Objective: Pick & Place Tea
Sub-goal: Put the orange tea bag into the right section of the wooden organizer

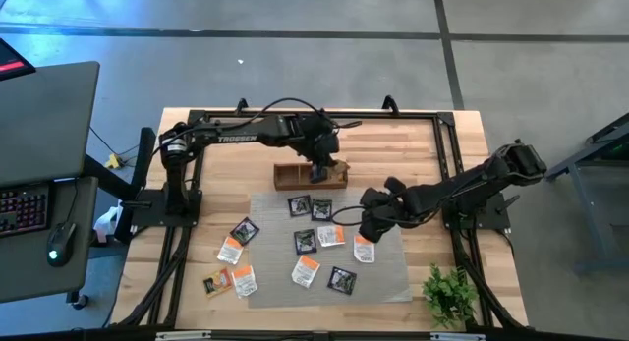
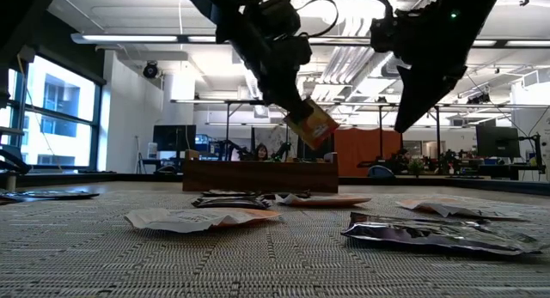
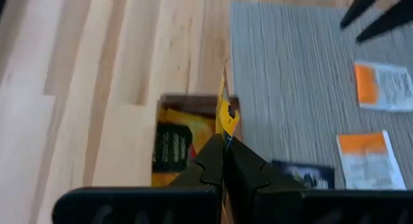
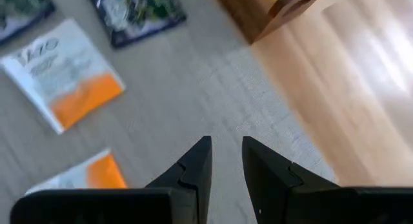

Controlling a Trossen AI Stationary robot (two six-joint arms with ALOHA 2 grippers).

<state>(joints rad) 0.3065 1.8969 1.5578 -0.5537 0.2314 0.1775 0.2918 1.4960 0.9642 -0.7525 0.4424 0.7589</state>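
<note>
Over the brown wooden box (image 1: 310, 174) at the far side of the mat, my left gripper (image 1: 319, 172) is shut on a yellow-brown tea sachet (image 2: 311, 124). The box holds another yellow sachet (image 3: 174, 140) in one compartment. Several black (image 1: 305, 242) and white-and-orange sachets (image 1: 306, 270) lie flat on the grey mat (image 1: 393, 272). A yellow-brown one (image 1: 216, 281) lies at the mat's near left. My right gripper (image 4: 226, 161) hovers open above the mat's right part, with nothing between its fingers. My left gripper pinches the yellow-brown sachet between its two fingers at its upper end (image 2: 296, 109). In the wrist view the sachet shows edge-on (image 3: 224, 121) beyond the fingertips. The fingers slant down from the table's left. The sachet hangs tilted below them, clear of the box.
A small green plant (image 1: 450, 294) stands at the table's near right corner. Bare wooden tabletop (image 1: 226, 184) lies left of the box. A side desk with a keyboard (image 1: 25, 205) and mouse stands beyond the table's left edge.
</note>
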